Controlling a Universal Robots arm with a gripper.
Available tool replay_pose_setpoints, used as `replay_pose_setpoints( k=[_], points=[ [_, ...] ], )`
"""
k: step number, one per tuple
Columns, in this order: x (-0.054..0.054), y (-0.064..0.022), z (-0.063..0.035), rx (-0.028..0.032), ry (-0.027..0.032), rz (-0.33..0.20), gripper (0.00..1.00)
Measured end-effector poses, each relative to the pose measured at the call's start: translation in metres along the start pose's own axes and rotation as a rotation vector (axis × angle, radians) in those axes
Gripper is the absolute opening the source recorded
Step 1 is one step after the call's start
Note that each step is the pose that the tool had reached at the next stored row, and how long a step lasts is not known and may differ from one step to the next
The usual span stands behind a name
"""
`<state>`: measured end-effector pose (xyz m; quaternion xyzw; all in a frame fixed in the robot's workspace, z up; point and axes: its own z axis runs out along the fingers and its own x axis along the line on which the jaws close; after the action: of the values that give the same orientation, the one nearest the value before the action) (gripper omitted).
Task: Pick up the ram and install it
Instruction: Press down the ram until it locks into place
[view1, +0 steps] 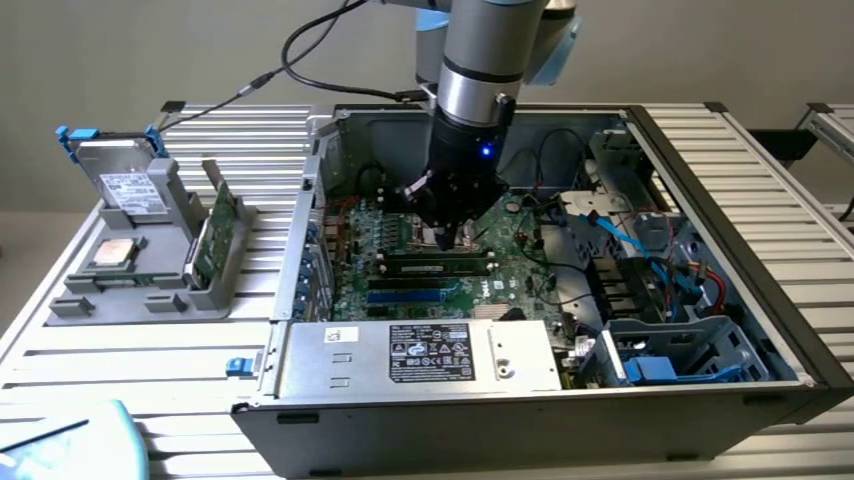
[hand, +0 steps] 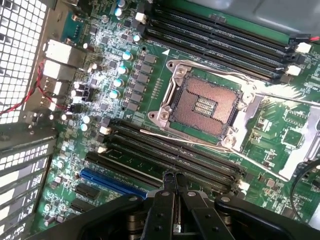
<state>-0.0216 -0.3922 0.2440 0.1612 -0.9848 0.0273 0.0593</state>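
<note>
The ram (view1: 434, 266), a slim dark stick with black chips, lies along a memory slot on the motherboard (view1: 400, 235) inside the open computer case. My gripper (view1: 446, 238) hangs straight down just above the stick's middle, and I cannot tell whether it touches. In the wrist view my gripper (hand: 174, 179) has its two black fingers pressed together, shut with nothing between them. Its tips sit over the row of long black memory slots (hand: 165, 150) next to the open processor socket (hand: 205, 102).
Outside the case, at the exterior view's left, a grey holder (view1: 134, 285) carries a green card with a bracket (view1: 214, 235), a square silver chip (view1: 114, 252) and a drive (view1: 127, 185). Case walls, cables (view1: 641, 250) and the power supply (view1: 420, 355) surround the board.
</note>
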Motion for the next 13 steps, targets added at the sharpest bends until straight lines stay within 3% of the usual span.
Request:
replay_pose_setpoints(
  k=[3, 13],
  points=[
    [0.0001, 0.0, -0.0008, 0.0106, 0.0055, 0.025, 0.11],
    [0.0006, -0.0001, -0.0041, 0.054, 0.0258, 0.107, 0.11]
  ],
)
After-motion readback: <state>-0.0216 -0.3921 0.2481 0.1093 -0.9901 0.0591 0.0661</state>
